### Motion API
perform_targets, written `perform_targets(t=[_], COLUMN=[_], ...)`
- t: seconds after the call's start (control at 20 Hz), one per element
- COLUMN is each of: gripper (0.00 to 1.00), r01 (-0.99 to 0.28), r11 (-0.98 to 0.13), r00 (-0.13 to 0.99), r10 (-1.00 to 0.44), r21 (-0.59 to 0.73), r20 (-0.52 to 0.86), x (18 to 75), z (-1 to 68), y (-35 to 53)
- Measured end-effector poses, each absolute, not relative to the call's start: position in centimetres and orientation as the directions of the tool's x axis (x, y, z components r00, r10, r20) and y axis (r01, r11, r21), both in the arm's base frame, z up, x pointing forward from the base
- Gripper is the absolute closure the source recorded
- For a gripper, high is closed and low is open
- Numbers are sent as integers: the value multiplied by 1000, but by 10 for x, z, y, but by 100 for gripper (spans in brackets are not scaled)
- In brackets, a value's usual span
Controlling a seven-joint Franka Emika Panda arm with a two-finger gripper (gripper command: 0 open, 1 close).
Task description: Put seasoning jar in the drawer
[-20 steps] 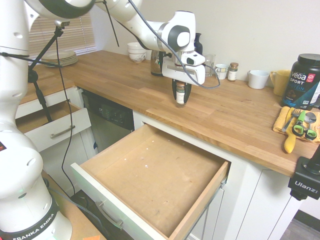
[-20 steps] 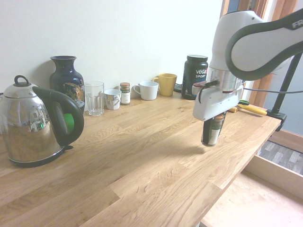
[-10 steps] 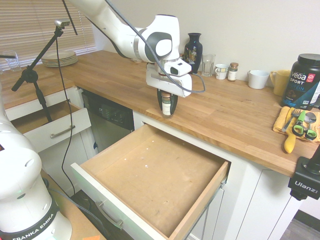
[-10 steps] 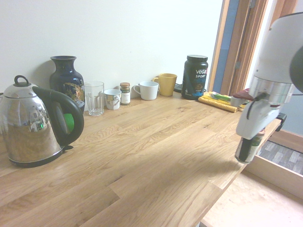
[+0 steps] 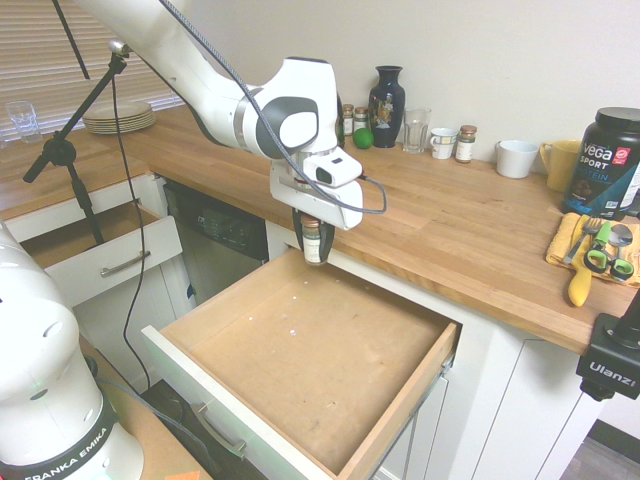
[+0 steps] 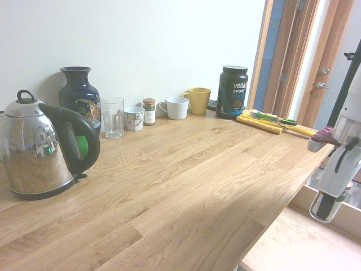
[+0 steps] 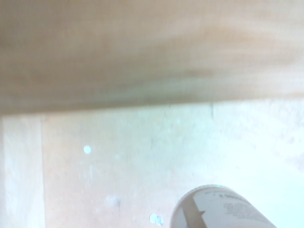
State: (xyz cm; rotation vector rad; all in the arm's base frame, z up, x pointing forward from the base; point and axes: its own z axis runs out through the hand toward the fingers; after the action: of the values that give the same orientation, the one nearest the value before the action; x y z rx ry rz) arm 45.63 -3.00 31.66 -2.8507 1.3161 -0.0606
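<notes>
Since a second ago the arm has carried the jar point(image 5: 312, 242) off the counter point(image 5: 450, 225) and out past its front edge; the gripper point(image 5: 311, 240) now hangs lower, over the back of the open drawer point(image 5: 300, 350), near its rear wall. The claw is clamped on the jar — fingers pressed to its sides, pointing straight down; the jar stands upright in the grip, long axis vertical, lid end up between the fingers and base toward the drawer floor. It is clear of the floor, not touching wood on any side that shows.

In the second exterior view the jar point(image 6: 327, 206) hangs at the right edge, beyond and below the counter point(image 6: 186, 180) lip, with the pale drawer point(image 6: 293, 245) bottom beneath it. In the wrist view the white label of the jar point(image 7: 223, 209) rises from the lower edge, blurred, over the light drawer point(image 7: 118, 161) floor; the print cannot be read.

A second small jar point(image 5: 465, 143) stands by the wall among mugs; the black tub point(image 5: 606, 160) sits far right — well apart from the gripper.
</notes>
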Motion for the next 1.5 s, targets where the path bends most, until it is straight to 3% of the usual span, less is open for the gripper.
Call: perform_targets(t=[0.65,1.45,1.5], gripper=[100,100,0], r01=[-716,-701,-700], r11=[-698,-709,-710], r00=[699,711,712], r10=[-714,-703,-702], r21=[31,81,82], r20=[42,-8,-9], x=[462,433,430], z=[206,142,140], y=[-41,-33,-33])
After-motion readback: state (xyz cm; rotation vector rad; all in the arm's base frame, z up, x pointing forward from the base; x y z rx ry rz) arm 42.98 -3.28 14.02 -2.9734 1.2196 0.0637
